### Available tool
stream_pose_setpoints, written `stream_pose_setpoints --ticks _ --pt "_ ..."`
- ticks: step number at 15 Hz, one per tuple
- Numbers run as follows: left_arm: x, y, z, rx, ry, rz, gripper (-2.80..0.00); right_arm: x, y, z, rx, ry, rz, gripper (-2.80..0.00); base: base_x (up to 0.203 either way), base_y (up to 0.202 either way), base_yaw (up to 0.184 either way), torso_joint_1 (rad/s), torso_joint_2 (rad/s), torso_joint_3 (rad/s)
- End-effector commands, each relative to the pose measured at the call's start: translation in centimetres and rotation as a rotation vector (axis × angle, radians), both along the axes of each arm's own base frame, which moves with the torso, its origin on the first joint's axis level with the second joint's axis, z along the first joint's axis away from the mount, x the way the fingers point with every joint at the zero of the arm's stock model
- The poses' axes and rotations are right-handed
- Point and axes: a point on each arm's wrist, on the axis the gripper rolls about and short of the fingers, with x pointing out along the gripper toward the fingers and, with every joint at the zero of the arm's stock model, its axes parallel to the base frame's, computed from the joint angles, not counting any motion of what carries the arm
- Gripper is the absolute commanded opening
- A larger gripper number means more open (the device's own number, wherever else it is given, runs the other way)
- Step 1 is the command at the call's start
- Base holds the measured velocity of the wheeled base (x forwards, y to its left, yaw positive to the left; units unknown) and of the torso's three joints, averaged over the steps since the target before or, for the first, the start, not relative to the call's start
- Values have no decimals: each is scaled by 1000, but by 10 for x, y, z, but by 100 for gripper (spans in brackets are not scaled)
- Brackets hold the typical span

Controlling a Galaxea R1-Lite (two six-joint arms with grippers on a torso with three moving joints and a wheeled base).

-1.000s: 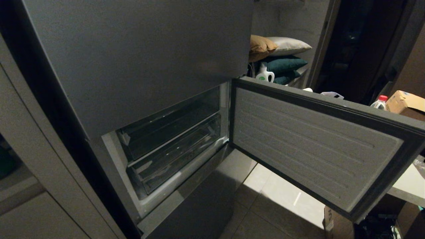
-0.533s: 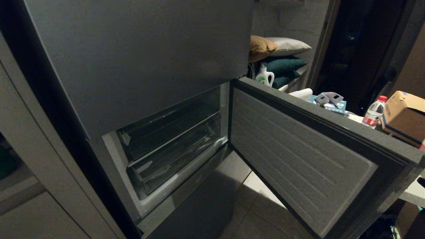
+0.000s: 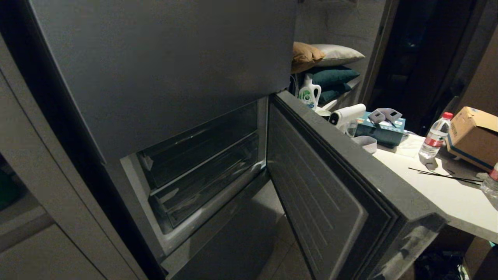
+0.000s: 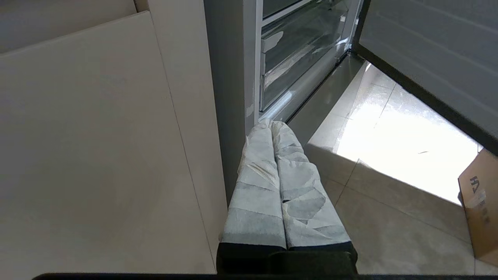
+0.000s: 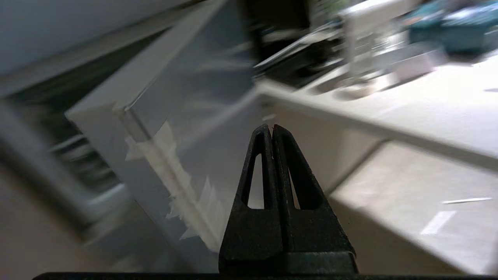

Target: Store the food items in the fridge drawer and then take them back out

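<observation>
The right gripper (image 5: pixel 271 128), two hollow black wedge fingers pressed shut, holds nothing near the matte grey fridge door (image 3: pixel 342 202). The left gripper (image 4: pixel 271 123), wrapped in crinkled pale tape, is also closed and empty. The glossy clear fridge drawer (image 3: pixel 210 182) sits pushed in, left of the door. No food item shows.

Dim room. Pale tiled floor (image 4: pixel 393 136), bright glare patch. White bench (image 3: pixel 443 190) at right of frame. Stacked cushions (image 3: pixel 330 66) upper centre against grey wall (image 3: pixel 342 23). Cream cabinet panels (image 4: pixel 97 136) at left.
</observation>
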Motion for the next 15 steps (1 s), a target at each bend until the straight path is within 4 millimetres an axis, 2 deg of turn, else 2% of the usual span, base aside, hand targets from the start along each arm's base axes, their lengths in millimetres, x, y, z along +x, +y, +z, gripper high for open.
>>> stream_pose_setpoints --ticks 1,3,7,11,13,15 --pt "0 0 0 0 1 0 -280 4 4 13 32 55 138 -280 0 0 0 0 0 0" --pt "0 0 0 0 1 0 -280 30 15 23 21 195 224 -280 0 0 0 0 0 0" --pt "0 0 0 1 0 0 -280 97 63 22 -65 425 315 -280 0 0 0 0 0 0" --pt "0 0 0 -1 0 0 -280 154 107 16 -106 442 364 -280 0 0 0 0 0 0" --pt "0 0 0 0 0 0 -280 168 121 23 -162 378 493 -280 0 0 0 0 0 0" --pt "0 0 0 -1 0 0 -280 179 130 25 -197 355 545 -280 0 0 0 0 0 0"
